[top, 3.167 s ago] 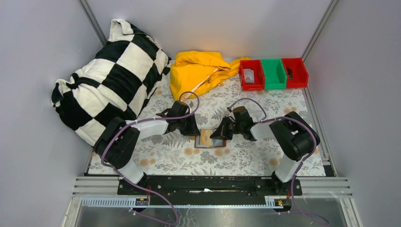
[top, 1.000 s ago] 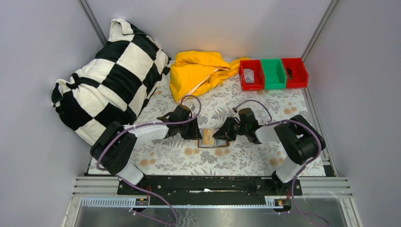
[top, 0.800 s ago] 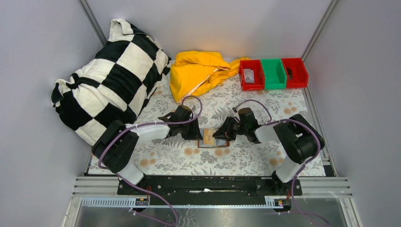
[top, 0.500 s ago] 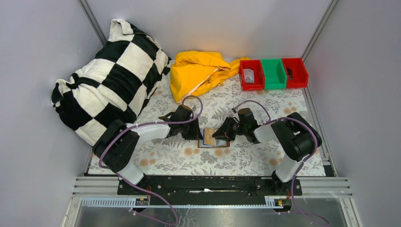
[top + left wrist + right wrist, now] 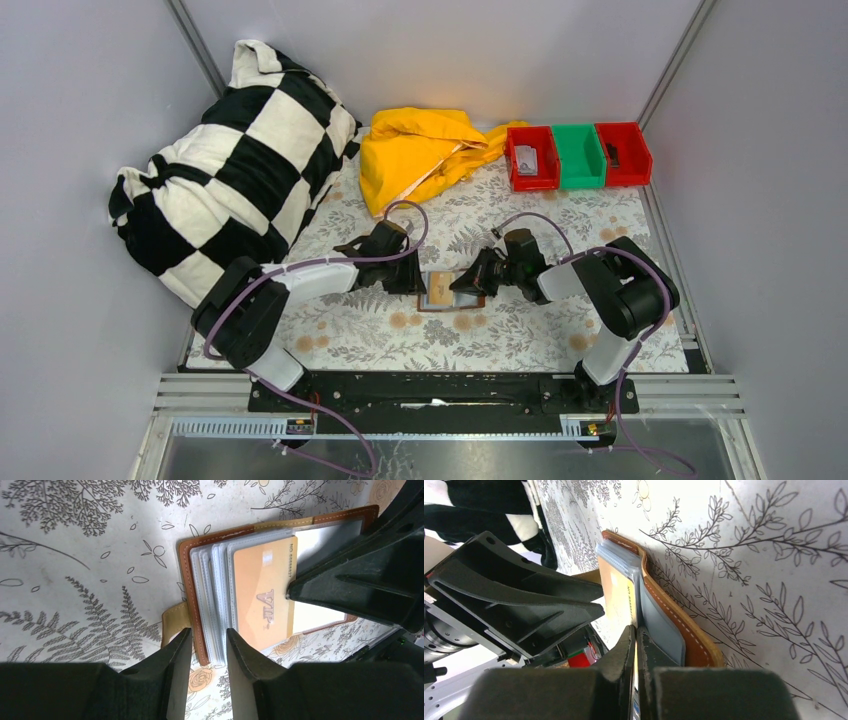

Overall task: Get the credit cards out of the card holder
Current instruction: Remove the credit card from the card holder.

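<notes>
Overhead, card holder (image 5: 455, 296): lies open and flat on the floral table cover (image 5: 500, 345), between the two arms.
Overhead, left gripper (image 5: 420, 284): low at the holder's left edge, touching it.
Overhead, right gripper (image 5: 464, 285): low over the holder's right half, its tip at the tan credit card (image 5: 437, 288).
Overhead, surroundings: checked pillow (image 5: 230, 165) far left, yellow cloth (image 5: 425, 150) at the back, then red bin (image 5: 532, 160), green bin (image 5: 579, 156) and second red bin (image 5: 623, 153) in a row, all well apart from the holder.
Left wrist, card holder (image 5: 210, 580): brown cover open on the table cover (image 5: 75, 555), with a stack of clear sleeves on one half and a clear pocket on the other.
Left wrist, credit card (image 5: 262, 595): tan, printed "VIP", lying on top of the sleeve stack. Whether it sits inside a sleeve I cannot tell.
Left wrist, left gripper (image 5: 207, 637): jaws part way apart with a corner of the holder in the gap. Pinching or only resting, I cannot tell.
Left wrist, right gripper (image 5: 292, 589): its black tip meets the card's long edge.
Right wrist, right gripper (image 5: 635, 630): clenched, jaws all but together, with the card's thin edge nipped between them.
Right wrist, credit card (image 5: 616, 595): seen edge-on, running from the sleeves into the jaws.
Right wrist, card holder (image 5: 684, 630): stitched brown cover flat on the table cover (image 5: 774, 580), just beside the fingers.
Right wrist, left gripper (image 5: 599, 602): on the holder's far side, at its edge.
</notes>
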